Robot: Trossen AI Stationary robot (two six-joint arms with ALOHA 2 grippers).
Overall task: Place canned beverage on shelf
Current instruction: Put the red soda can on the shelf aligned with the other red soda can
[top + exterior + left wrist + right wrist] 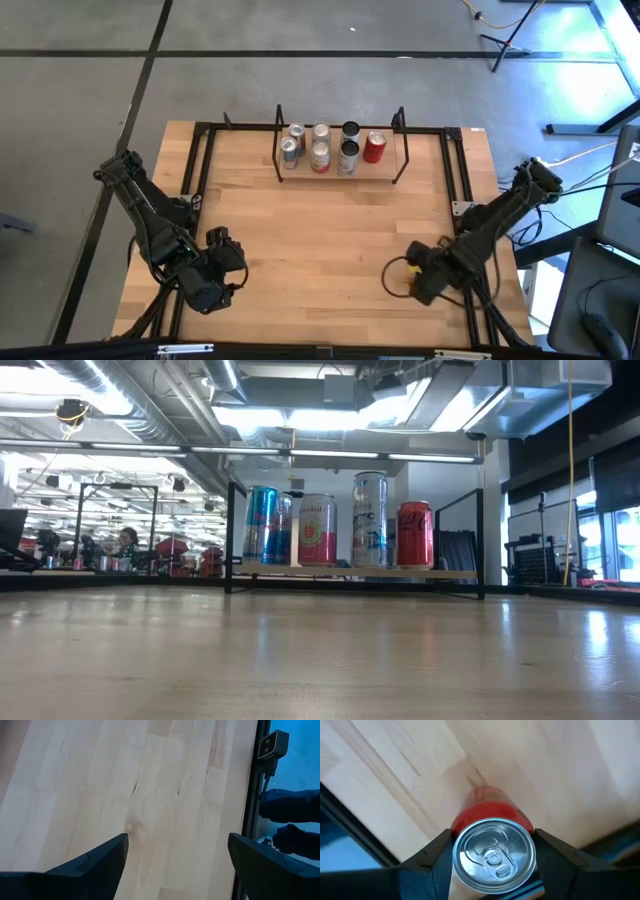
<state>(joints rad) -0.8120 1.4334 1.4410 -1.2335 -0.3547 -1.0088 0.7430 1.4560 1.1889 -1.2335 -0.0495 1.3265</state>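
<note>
The right gripper (492, 851) is low over the near right part of the table (330, 250). Between its two dark fingers stands a red can (493, 837) with a round silver lid and a pull tab. In the right wrist view the fingers touch the can on both sides, so the gripper is closed on the can's smooth metal wall. In the high view only a small yellow and red spot (409, 270) shows at that gripper, and I cannot tell whether the can stands on the wood or is lifted.

The left gripper (175, 857) hangs over the near left part of the table. Its flat, dark, wedge-shaped fingers stand wide apart, with only bare wood between them, and it holds nothing.

The table top is made of light wooden strips with fine grain and a slight shine. Thin black metal rails (455, 170) run along its edges.

The shelf (340, 172) stands at the far middle of the table. It is a low, pale wooden board with an upright black wire frame at each end. Several cans stand on it in two close rows. Among them are a blue and silver can (262, 525), a pink and white can (318, 530), a tall silver can (369, 520) and a red can on the shelf (415, 533), which is nearest to the right frame.

Behind the table the low view shows a room with ceiling pipes and bright lamps.
</note>
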